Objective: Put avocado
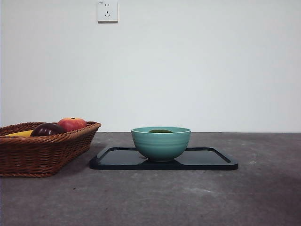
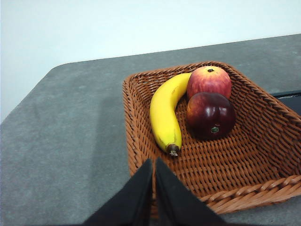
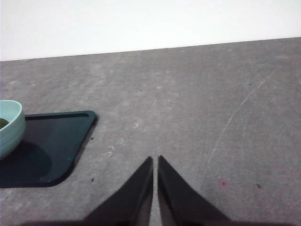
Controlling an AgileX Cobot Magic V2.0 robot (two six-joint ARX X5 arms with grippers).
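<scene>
Wicker basket (image 1: pixel 44 153): stands at one side of the table, just beside the tray. Contents per the left wrist view: banana (image 2: pixel 165 113), red apple (image 2: pixel 209 81), dark purple fruit (image 2: pixel 210 114). No green fruit among them.

Tray (image 1: pixel 211 162): black, flat, low rim, mid-table.

Bowl (image 1: pixel 161 142): teal, upright, resting on the tray.

Avocado (image 1: pixel 160 131): a dull dark-green sliver shows just above the bowl's rim in the front view; the rest is hidden by the wall. It sits inside the bowl, untouched by either arm.

Left gripper (image 2: pixel 154 162): empty, jaws pressed together, hovering over the near edge of the basket, clear of the fruit.

Right gripper (image 3: pixel 155 160): empty, jaws likewise together, above bare table beside the tray's corner, apart from the bowl.

Wall socket (image 1: pixel 107 11): white, high on the back wall.

Status, by judgement: placement looks complete, since the avocado lies in the bowl and both arms are free and drawn away. Nothing appears left but parking the arms.
</scene>
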